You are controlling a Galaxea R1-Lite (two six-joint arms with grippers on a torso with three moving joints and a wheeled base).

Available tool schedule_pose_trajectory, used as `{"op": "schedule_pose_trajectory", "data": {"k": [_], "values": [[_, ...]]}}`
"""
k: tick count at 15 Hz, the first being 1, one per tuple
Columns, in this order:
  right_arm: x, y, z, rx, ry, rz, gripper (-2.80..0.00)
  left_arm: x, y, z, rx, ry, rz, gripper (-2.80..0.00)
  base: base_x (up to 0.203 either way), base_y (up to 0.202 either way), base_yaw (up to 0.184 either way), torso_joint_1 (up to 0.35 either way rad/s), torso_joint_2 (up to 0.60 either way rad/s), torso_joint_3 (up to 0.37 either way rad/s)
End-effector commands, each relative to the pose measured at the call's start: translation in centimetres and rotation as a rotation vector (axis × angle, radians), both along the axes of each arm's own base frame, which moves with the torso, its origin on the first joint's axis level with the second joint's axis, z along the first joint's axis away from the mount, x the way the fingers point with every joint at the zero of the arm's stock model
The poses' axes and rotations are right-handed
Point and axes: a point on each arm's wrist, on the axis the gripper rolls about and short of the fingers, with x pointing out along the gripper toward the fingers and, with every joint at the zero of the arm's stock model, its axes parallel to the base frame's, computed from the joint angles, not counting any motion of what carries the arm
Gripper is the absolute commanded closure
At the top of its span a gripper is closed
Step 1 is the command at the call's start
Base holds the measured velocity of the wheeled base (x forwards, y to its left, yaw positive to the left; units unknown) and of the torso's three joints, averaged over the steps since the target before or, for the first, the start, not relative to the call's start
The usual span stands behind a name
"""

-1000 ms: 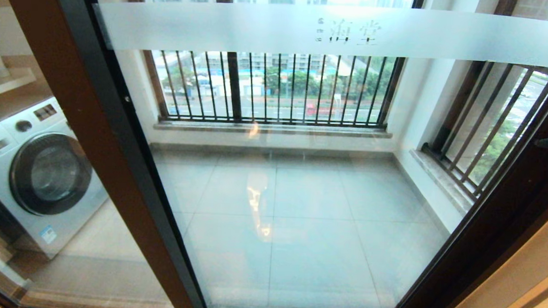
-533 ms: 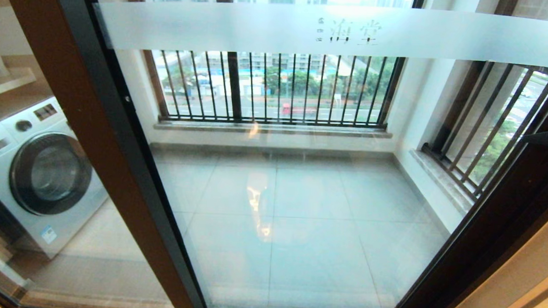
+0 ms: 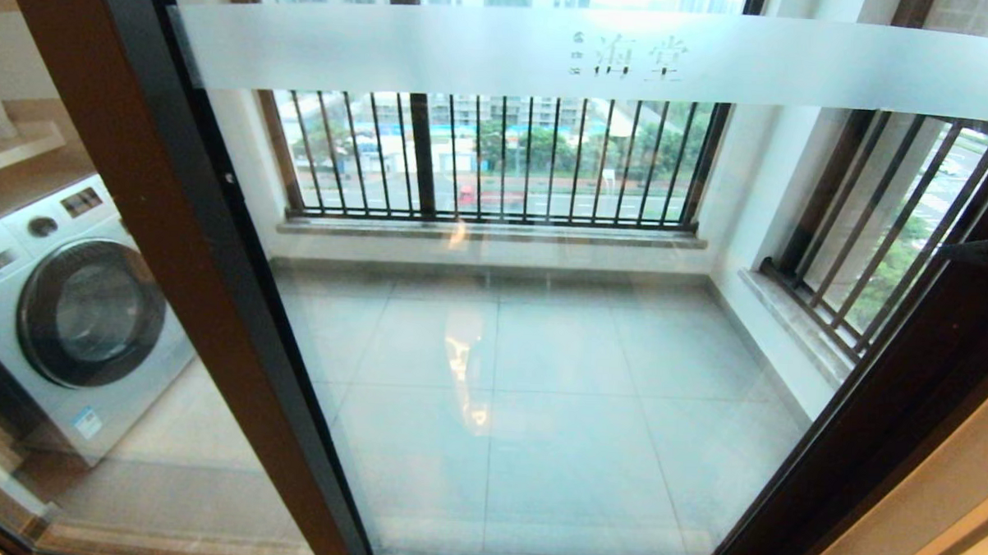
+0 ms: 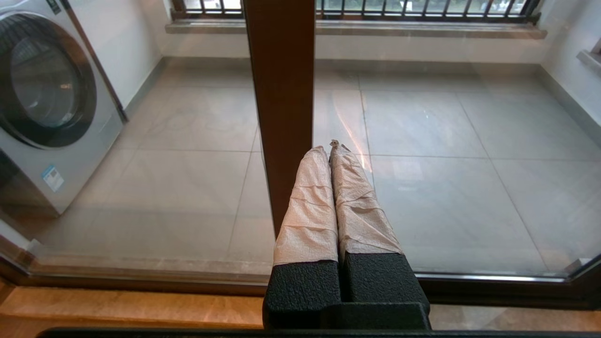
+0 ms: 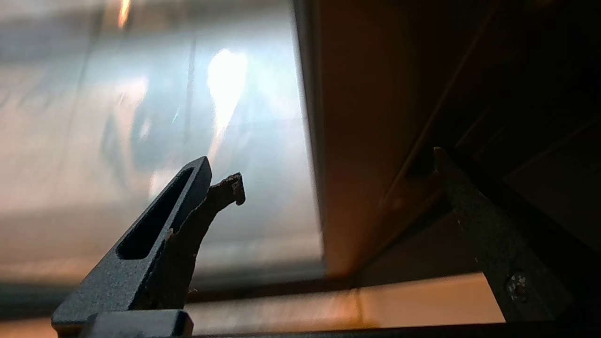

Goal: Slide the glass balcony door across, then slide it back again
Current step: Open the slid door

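At the door's right edge, my right end effector (image 5: 328,178) with fingers spread wide, glass balcony door (image 3: 508,352) (frosted band up top) directly ahead, my left end effector (image 4: 331,148) parked, fingers pressed together.

Frosted band (image 3: 600,55) on the glass balcony door (image 3: 541,353): two large dark Chinese characters, reading 海堂, with smaller marks to their left too small to read.
Washing machine (image 3: 65,312): small blue-and-white sticker low on the front, text illegible.
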Motion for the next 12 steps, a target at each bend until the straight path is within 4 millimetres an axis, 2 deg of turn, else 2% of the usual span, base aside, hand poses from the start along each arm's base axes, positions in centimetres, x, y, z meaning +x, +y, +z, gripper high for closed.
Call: {"op": "schedule_pose_trajectory", "data": {"k": [1, 4, 7, 12], "values": [[0.2, 0.4, -0.1, -0.035, -0.075, -0.020, -2.80, 0.0, 0.0, 0.0, 0.000, -0.001, -0.001, 0.00, 0.000, 0.000, 0.000, 0.000, 0.00, 0.000], [-0.2, 0.9, -1.2, -0.042, -0.127, -0.037, -2.80, 0.0, 0.0, 0.0, 0.000, 0.000, 0.000, 0.00, 0.000, 0.000, 0.000, 0.000, 0.00, 0.000], [-0.1, 0.9, -1.1, -0.043, -0.138, -0.036, -2.80, 0.0, 0.0, 0.0, 0.000, -0.001, -0.002, 0.00, 0.000, 0.000, 0.000, 0.000, 0.00, 0.000], [1.0, 0.2, -1.7, -0.038, -0.131, -0.035, -2.80, 0.0, 0.0, 0.0, 0.000, 0.000, 0.000, 0.00, 0.000, 0.000, 0.000, 0.000, 0.00, 0.000]]}}
